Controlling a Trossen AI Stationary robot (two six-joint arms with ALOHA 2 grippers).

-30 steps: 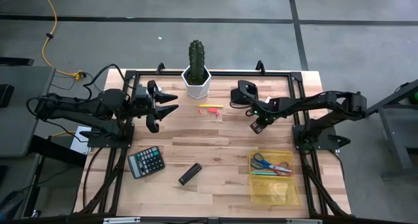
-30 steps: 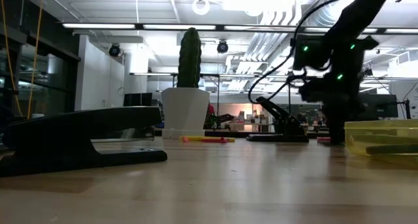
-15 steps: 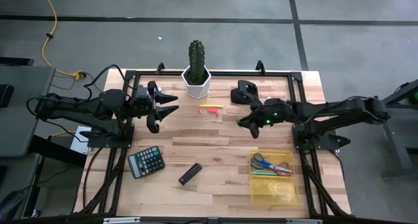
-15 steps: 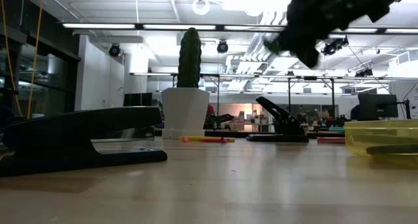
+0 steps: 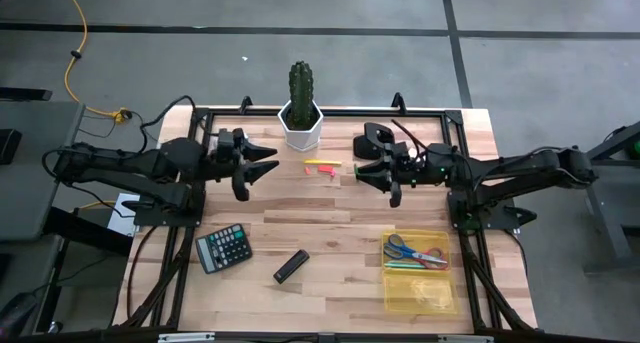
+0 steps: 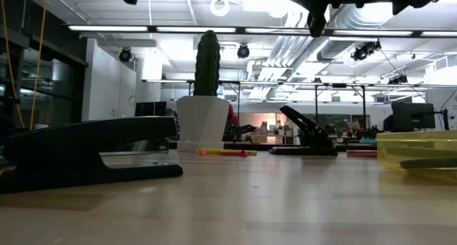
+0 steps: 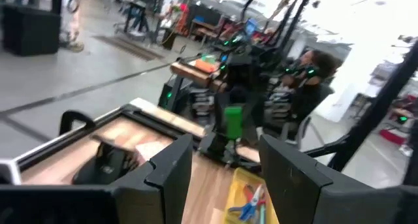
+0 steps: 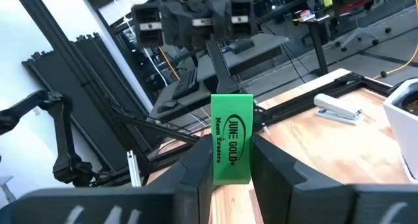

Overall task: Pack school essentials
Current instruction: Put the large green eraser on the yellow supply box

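Observation:
A green eraser in a printed sleeve sits between the fingers of my right gripper, which is high over the table's middle and points level toward the left arm. The left wrist view also shows the eraser. My left gripper hovers open at the table's left, pointing level toward the right arm, with nothing between its fingers. The yellow tray at the near right holds scissors and pens. A yellow marker and small red blocks lie flat on the table near the cactus pot. My right gripper pinches the eraser's two narrow long edges near one end between its two fingers. The fingers come level from the table's right. The rest of the eraser sticks out past the fingertips, printed face toward the wrist camera, lifted clear of the table.
A cactus in a white pot stands at the far middle. A black hole punch sits just beyond my right gripper. A black calculator and a black stapler lie toward the near left. Bare wood lies between them and the tray.
My right gripper has risen from the table near the hole punch and tipped from pointing down to pointing level toward the table's left. It now sits a little farther left and toward the far edge.

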